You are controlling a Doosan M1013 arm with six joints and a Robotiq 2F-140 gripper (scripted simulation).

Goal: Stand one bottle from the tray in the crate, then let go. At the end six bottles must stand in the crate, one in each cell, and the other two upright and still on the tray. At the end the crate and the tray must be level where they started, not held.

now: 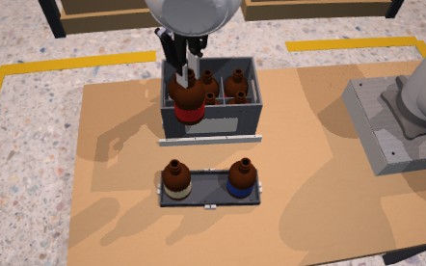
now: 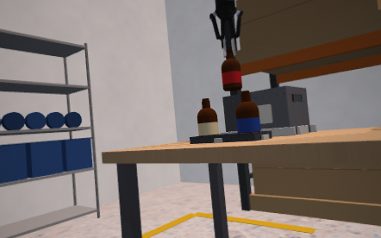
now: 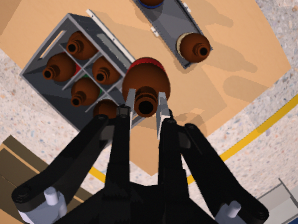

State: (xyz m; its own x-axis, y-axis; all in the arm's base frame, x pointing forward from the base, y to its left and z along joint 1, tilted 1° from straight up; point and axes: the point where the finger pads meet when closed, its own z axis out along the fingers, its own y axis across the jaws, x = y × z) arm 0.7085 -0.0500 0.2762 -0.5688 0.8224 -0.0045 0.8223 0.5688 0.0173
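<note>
My gripper point(image 1: 188, 75) point(image 2: 229, 53) point(image 3: 146, 100) is shut on the neck of a brown bottle with a red label point(image 1: 189, 107) point(image 2: 232, 78) point(image 3: 146, 80). The bottle hangs upright, above the crate's height, at its front left. The grey crate point(image 1: 249, 120) point(image 2: 296, 113) point(image 3: 42, 99) stands level and holds several brown bottles; its front-left cell is hidden behind the held bottle. On the dark tray point(image 1: 208, 190) point(image 3: 167, 29), a cream-label bottle point(image 1: 176, 180) point(image 2: 208, 122) point(image 3: 194, 47) stands at the left and a blue-label bottle point(image 1: 241, 179) point(image 2: 247, 116) at the right, both upright.
A pale strip point(image 1: 210, 141) lies along the crate's front edge, between crate and tray. The arm's grey base plate point(image 1: 369, 125) is at the right of the table. A shelf rack point(image 2: 35, 88) stands at the left, and a pallet rack point(image 2: 324, 52) is behind the table.
</note>
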